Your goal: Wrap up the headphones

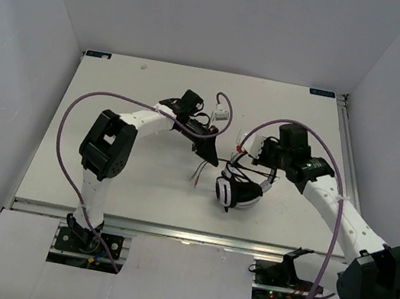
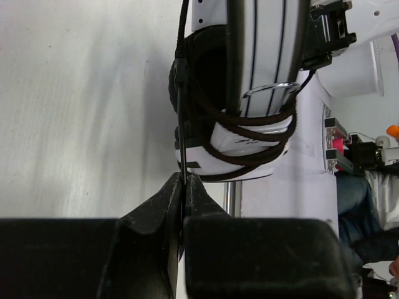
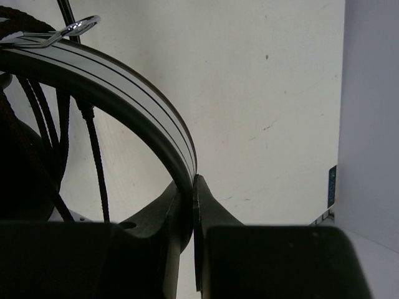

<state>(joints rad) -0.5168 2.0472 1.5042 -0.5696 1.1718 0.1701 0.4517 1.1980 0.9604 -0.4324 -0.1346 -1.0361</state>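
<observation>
Near mid-worktop (image 1: 115,104), the light headphones (image 1: 237,191) are held by their stiff headband (image 3: 124,93), clamped firmly in the right fingers (image 3: 177,205), while farther left the left fingers (image 2: 159,205) pinch the thin, limp, probably fragile cable (image 2: 181,124).

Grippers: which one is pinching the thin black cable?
The left gripper: the thin black cable runs down between its tips. The right gripper is shut on the white striped headband instead.
</observation>
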